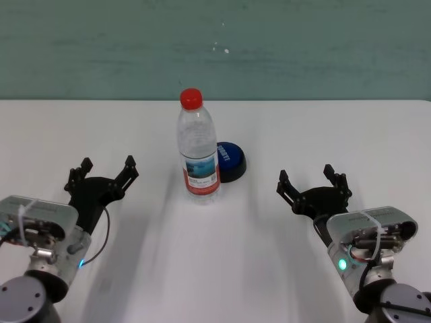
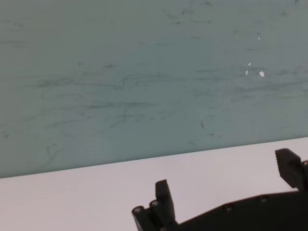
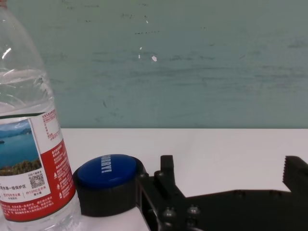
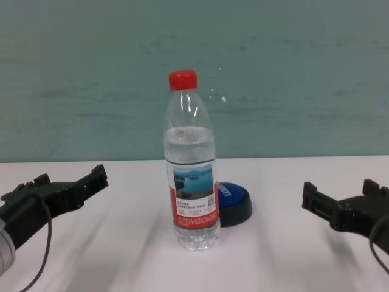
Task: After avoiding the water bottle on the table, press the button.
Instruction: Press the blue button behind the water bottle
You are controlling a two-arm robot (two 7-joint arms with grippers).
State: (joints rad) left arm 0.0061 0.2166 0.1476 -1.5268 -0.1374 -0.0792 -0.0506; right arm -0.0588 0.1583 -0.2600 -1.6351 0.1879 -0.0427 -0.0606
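The water bottle (image 1: 199,147) stands upright on the white table (image 1: 337,134) — clear plastic, red cap on, red-and-white label with a blue lake picture. It sits ahead of both grippers, roughly midway between the left gripper (image 1: 106,173) and the right gripper (image 1: 313,184). The button (image 1: 230,160) — blue dome, black base — lies just behind the bottle, toward the right gripper's side.

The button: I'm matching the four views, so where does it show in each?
Head view: button behind and right of the water bottle.
Chest view: low, right of the bottle.
Right wrist view: beside the bottle.
Left wrist view: not in it.
Shared landmark: the bottle.
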